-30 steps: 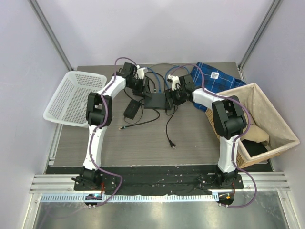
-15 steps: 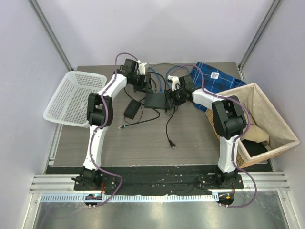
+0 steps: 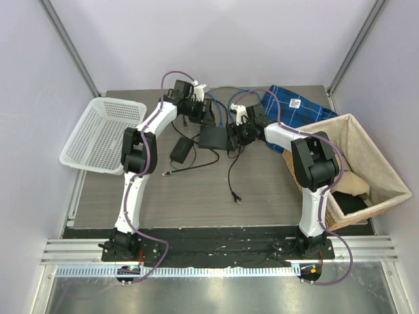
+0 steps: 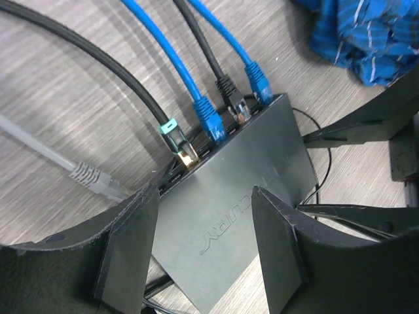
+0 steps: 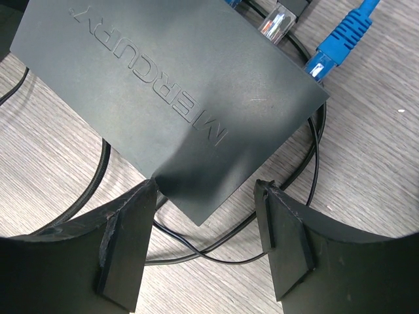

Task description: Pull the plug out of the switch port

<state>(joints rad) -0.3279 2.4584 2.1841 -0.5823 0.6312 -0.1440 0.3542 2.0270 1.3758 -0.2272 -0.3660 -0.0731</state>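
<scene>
Switch port row (image 4: 171,178) runs along the far edge of the switch (image 3: 211,137), which lies flat near mid-table, label up.

Seated in the row, left to right: teal-booted black plug (image 4: 171,131), blue plug (image 4: 208,116), black plug (image 4: 229,88), second blue plug (image 4: 260,78). A grey plug (image 4: 88,175) lies loose on the table (image 4: 52,98), just beside the row's left end and out of any port.

Left gripper (image 4: 204,193): jaws wide and holding nothing. It hovers over the left part of the switch, fingers pointing toward the port row.

Right gripper (image 5: 206,184): jaws wide, straddling the switch's near-right corner. One fingertip sits at the near edge. The other stands just off the right edge, with a black cord (image 5: 288,190) showing in the gap.

Against one second ago: the left wrist has shifted rightward and slightly farther back, from the switch's left end toward its far-left corner. The switch, the right arm and the power brick (image 3: 181,150) have not moved.
</scene>
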